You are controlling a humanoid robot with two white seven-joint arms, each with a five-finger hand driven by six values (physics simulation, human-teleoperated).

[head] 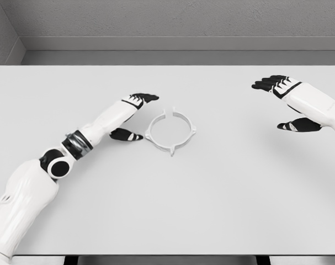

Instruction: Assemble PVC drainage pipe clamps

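Observation:
A white ring-shaped pipe clamp (170, 131) with small tabs around its rim lies flat on the white table (211, 193), near the middle. My left hand (135, 116) hovers just left of the clamp, fingers spread and thumb pointing toward the ring, holding nothing and a small gap away from it. Far off at the right edge, my right hand (286, 105) floats above the table with its black fingers extended and thumb hanging down, empty.
The table's front edge runs along the bottom of the view and a grey wall (173, 22) stands behind its far edge. No other objects show on the surface.

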